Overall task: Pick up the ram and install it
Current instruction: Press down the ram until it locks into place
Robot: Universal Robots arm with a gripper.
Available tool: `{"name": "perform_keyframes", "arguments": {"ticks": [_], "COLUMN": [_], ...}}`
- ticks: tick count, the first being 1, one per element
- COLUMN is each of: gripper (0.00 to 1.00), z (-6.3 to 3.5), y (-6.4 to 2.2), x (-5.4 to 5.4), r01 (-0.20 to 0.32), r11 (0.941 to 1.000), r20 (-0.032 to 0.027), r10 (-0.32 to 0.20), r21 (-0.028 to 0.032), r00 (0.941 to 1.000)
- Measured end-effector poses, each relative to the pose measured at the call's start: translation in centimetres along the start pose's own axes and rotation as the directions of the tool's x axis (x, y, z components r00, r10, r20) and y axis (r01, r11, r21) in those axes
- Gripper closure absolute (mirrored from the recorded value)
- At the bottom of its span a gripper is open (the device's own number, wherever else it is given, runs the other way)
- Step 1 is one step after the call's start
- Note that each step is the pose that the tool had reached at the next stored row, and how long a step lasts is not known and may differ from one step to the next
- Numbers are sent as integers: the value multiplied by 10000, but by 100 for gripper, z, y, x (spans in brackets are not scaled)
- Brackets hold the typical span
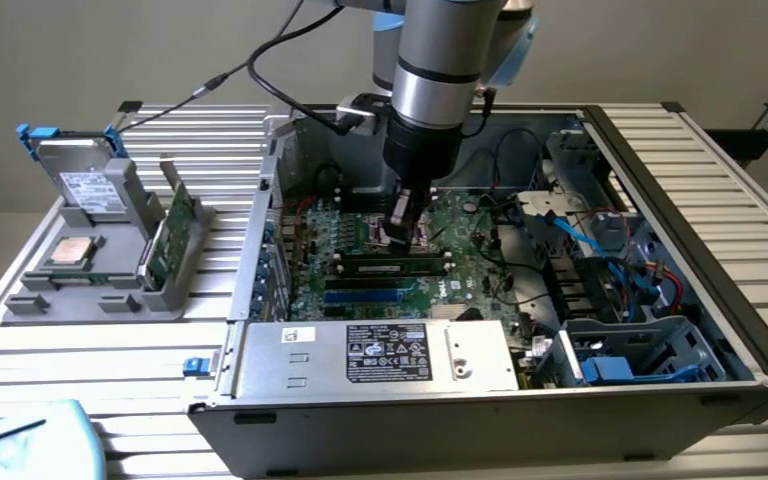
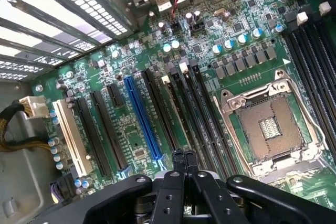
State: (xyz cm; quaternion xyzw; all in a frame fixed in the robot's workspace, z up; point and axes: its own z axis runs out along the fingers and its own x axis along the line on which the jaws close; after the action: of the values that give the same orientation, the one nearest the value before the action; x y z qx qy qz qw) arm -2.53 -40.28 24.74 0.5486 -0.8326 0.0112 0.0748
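Green ram (image 1: 387, 266) lies lengthwise in a black memory slot on the motherboard (image 1: 478, 225), apparently seated, though the exterior view is too coarse to confirm the latches. Directly above it, the gripper (image 1: 404, 236) has its fingers pressed together, holding nothing, tips close to the stick's top edge. Picking looks done; installation seems nearly complete.

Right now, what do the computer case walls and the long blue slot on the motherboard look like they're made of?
The case walls look like sheet metal, dull grey with a black rim, thin and folded at the edges. The blue slot looks like moulded plastic, glossy and evenly coloured, standing on the green motherboard, probably lacquered fibreglass.
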Motion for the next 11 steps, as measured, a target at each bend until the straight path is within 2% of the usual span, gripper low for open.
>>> {"name": "perform_keyframes", "arguments": {"ticks": [6,8,11], "gripper": [89,89,89], "z": [-1,-1,-1], "y": [1,0,0], "x": [0,0,0], "r01": [-608,-1113,-1511], "r11": [9982,9938,9885], "r20": [28,60,82], "r10": [608,1113,1512], "r21": [2,-49,-99], "r00": [9981,9938,9885]}}
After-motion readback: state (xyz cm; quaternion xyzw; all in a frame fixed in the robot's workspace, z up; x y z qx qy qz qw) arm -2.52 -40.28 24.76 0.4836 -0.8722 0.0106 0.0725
